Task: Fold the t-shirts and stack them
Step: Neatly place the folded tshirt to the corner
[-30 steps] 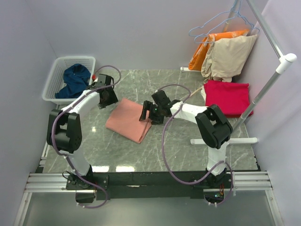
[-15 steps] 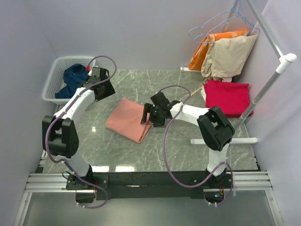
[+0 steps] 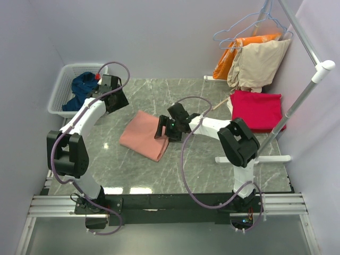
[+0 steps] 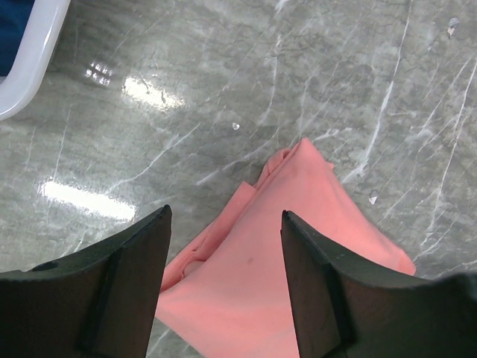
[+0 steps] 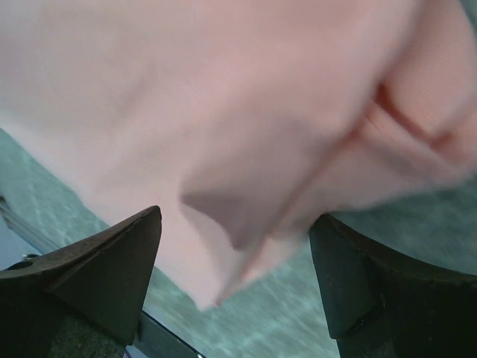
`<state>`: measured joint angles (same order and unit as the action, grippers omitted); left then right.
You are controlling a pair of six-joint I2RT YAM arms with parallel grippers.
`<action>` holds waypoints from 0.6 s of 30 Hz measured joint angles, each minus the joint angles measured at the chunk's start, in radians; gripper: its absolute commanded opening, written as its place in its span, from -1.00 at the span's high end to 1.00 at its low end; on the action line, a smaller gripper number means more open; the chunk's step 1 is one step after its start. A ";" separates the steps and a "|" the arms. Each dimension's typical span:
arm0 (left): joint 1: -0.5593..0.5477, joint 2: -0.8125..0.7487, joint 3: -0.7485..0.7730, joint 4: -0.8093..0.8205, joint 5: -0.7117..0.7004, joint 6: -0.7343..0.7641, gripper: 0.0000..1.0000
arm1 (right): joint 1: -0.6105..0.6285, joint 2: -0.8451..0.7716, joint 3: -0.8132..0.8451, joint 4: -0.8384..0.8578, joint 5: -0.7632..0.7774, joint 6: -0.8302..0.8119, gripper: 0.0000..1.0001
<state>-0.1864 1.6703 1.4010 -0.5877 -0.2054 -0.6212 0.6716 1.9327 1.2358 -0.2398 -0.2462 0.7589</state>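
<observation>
A salmon-pink t-shirt of soft matte cloth lies folded into a rough slanted rectangle just toward 9 o'clock of the middle of the table, whose top is glossy grey stone veined with white. The right gripper sits low at the shirt's 3 o'clock edge. In the right wrist view its dark wedge-shaped fingers are spread wide, with a blurred, rumpled fold of the pink cloth sagging between them, not pinched. The left gripper hangs above bare stone at 10 o'clock of the shirt. Its own camera shows it released, its flat black fingers apart and framing the shirt's pointed, layered corner. At the table's 10 o'clock corner a white slatted plastic basket holds a crumpled navy-blue t-shirt. At 2 o'clock a crimson-red t-shirt lies folded into a neat flat square. Behind it, at 1 o'clock, an orange garment and a beige garment hang limp from thin wire hangers.
</observation>
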 measured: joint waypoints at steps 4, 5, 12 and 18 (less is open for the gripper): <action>0.004 -0.006 0.000 -0.010 0.004 0.000 -0.32 | 0.000 0.073 0.082 0.040 -0.031 0.010 -0.62; 0.005 -0.011 0.000 -0.013 0.004 0.000 -0.32 | 0.000 0.086 0.095 0.047 -0.032 0.011 -0.58; 0.015 -0.056 0.000 -0.023 0.007 0.000 -0.33 | -0.001 0.123 0.112 0.053 -0.018 0.010 0.83; 0.022 -0.070 0.000 -0.023 0.016 0.000 -0.32 | 0.000 0.133 0.118 0.034 -0.001 0.014 1.00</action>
<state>-0.1646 1.6005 1.4010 -0.6109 -0.1894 -0.6212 0.6716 2.0655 1.3540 -0.2058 -0.2470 0.7727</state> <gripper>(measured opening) 0.662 0.049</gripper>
